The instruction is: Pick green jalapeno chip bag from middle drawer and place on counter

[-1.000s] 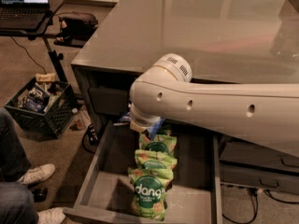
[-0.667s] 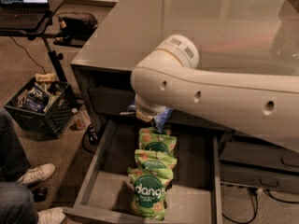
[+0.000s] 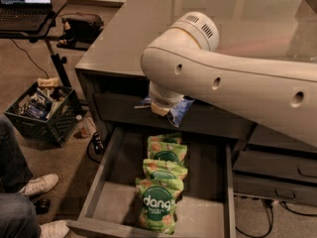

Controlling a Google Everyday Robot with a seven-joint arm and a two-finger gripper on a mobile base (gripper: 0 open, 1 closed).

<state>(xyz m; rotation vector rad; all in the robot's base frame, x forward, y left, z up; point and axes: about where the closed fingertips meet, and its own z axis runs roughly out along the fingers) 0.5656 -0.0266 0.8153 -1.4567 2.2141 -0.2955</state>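
1. Camera view: the jaws sit tucked under the wrist [image 3: 163, 99], level with the cabinet front just below the table [image 3: 129, 38] edge. They are closed on the green jalapeno chip bag [image 3: 179, 110], which hangs clear above the middle drawer [image 3: 101, 180].
2. The bag looks light, soft and crinkly, so a pinch on its flat edge should hold. Squeezing mid-body risks crushing chips or slipping.
3. Bright green dang bags [image 3: 157, 205] lie in a row in the open drawer.
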